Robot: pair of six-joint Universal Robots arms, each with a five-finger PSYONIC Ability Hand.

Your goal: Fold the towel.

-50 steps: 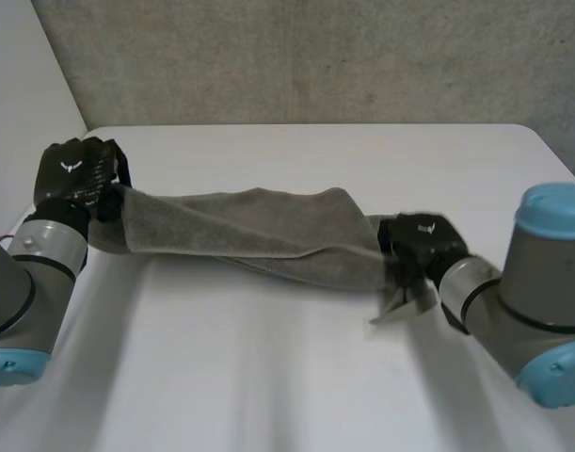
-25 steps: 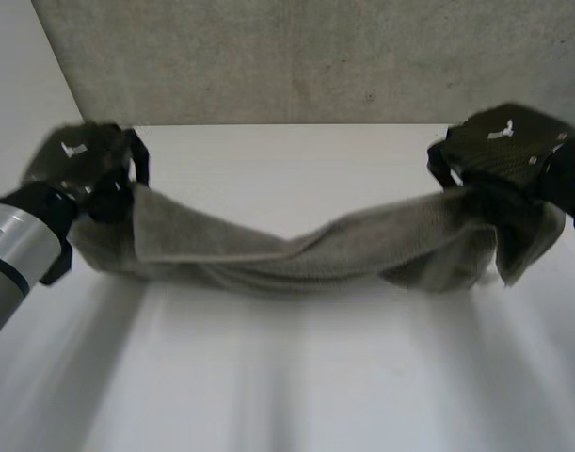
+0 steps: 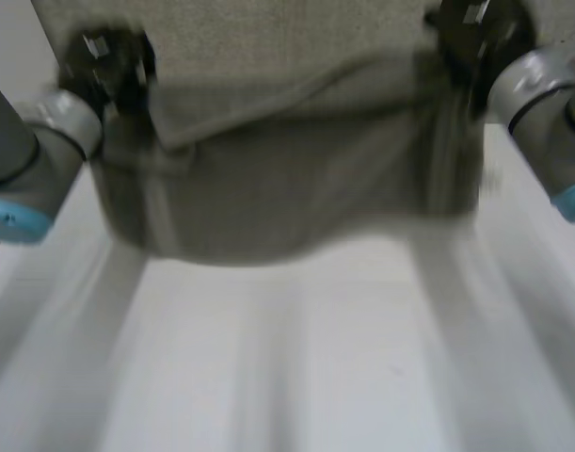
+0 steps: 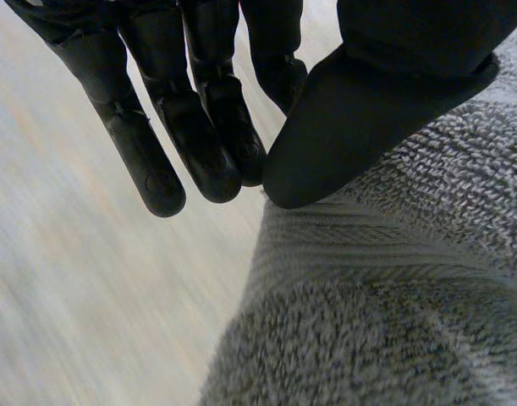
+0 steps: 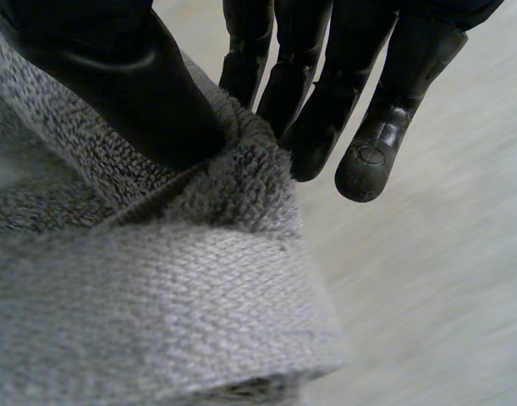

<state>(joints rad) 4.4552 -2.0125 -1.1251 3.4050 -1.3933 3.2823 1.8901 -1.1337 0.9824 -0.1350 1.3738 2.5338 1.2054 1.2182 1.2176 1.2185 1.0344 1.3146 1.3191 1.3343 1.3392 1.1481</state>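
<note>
Fingers (image 4: 203, 148) and thumb of left hand (image 3: 106, 58) pinching towel (image 3: 287, 179) corner at upper left of frame, right hand (image 3: 471, 33) likewise clamped on upper-right corner, grey towel hanging spread between, white surface (image 3: 296, 358) below

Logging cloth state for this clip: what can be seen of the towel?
The towel is grey terry with a looped pile and a flat woven band near one edge. It hangs spread as a sheet over the white table, its lower edge sagging in a curve, with one flap folded across the top. The left hand pinches one upper corner and the right hand the other, each between thumb and fingers.
</note>
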